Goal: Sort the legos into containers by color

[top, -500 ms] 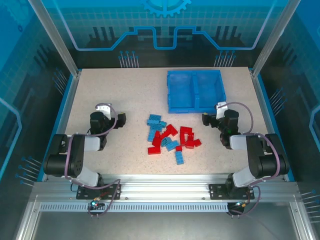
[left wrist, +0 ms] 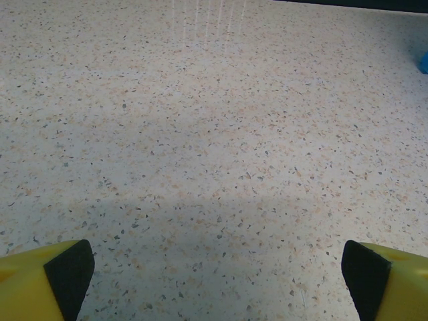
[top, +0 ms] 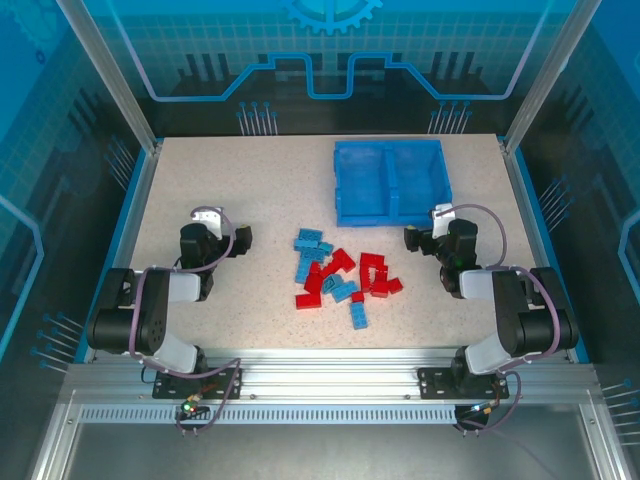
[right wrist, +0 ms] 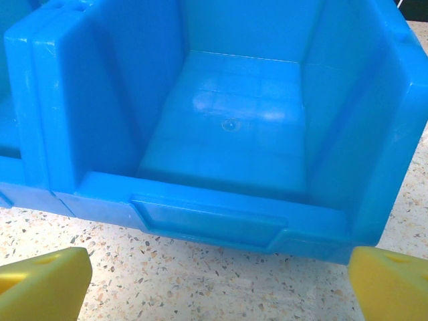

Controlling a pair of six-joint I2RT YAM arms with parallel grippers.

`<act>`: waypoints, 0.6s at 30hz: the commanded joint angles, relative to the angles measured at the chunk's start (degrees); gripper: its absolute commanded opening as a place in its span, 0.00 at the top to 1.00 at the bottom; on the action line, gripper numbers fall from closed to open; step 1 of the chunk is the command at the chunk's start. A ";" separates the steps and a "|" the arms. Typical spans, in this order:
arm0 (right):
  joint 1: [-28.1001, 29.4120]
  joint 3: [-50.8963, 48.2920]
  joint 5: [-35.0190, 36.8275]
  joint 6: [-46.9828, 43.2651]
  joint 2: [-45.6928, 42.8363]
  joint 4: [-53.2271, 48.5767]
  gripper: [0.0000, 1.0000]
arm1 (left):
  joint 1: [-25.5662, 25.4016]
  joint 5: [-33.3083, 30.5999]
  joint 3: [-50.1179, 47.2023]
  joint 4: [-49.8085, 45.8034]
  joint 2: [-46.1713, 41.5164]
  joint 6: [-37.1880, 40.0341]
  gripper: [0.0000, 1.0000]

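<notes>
Legos (top: 340,275), red and light blue, lie heaped mid-frame on the counter (top: 250,180) below the blue bin (top: 391,216), flanked by left claw (top: 242,238) and right claw (top: 410,238), both spread apart.

Black-and-silver arms (top: 150,310), yellow fingers (left wrist: 27,284)

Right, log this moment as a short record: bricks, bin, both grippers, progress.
legos: red and light blue, mixed in one loose pile on the table between the two arms
bin: blue, two compartments side by side, beyond the pile toward the far right; both look empty
left gripper: open, holding nothing, left of the pile
right gripper: open, holding nothing, just in front of the right compartment
progress: nothing sorted yet
</notes>
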 commanded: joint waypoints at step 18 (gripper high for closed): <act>6.65 35.89 -6.81 22.65 -16.58 -71.40 0.00 | -0.64 -0.43 -1.60 -10.43 -17.90 -2.28 0.01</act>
